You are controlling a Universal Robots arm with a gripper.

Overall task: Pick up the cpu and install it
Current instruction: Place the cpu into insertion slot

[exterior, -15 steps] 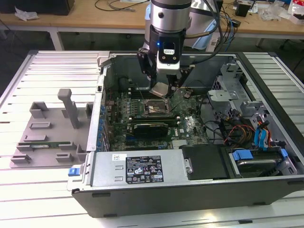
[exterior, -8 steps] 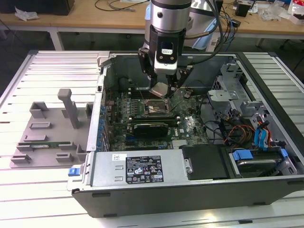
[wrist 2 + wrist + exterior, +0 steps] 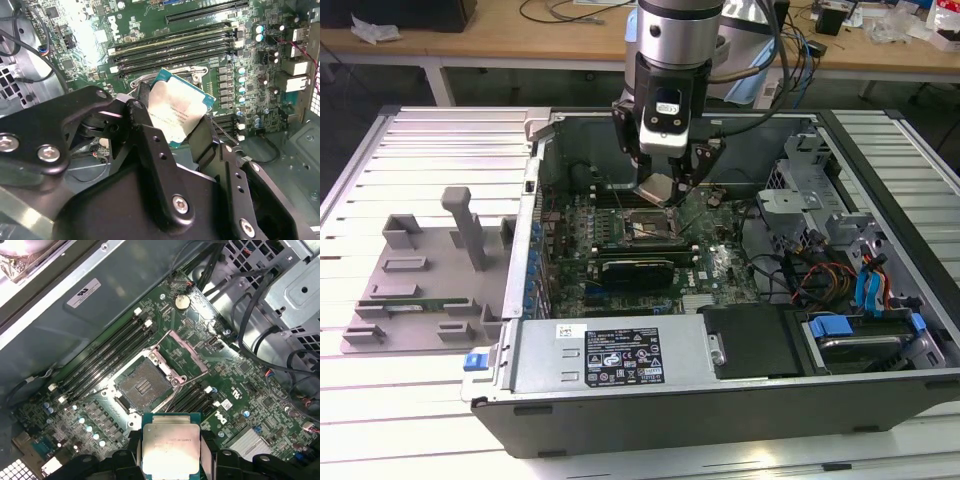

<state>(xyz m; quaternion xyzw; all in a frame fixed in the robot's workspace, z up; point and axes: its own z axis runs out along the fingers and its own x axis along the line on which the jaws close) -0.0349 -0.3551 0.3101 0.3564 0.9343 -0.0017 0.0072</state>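
Note:
The cpu [image 3: 658, 188] is a flat square chip with a silver top and a teal edge. My gripper [image 3: 661, 190] is shut on it, hanging inside the open computer case above the motherboard [image 3: 705, 262]. In both wrist views the cpu [image 3: 175, 112] [image 3: 171, 446] sits clamped by two opposite edges between the black fingers [image 3: 202, 141] [image 3: 209, 452]. The empty cpu socket [image 3: 141, 385] lies on the board just beyond the chip, with its metal load plate [image 3: 182, 353] swung open. In the exterior view the socket [image 3: 645, 229] is just below the gripper.
Memory slots [image 3: 107, 347] flank the socket on both sides. A black memory module stands in front of the socket. Cables and drive cages [image 3: 830, 250] fill the case at the exterior view's right. A grey plastic tray [image 3: 420, 280] rests on the table at the left.

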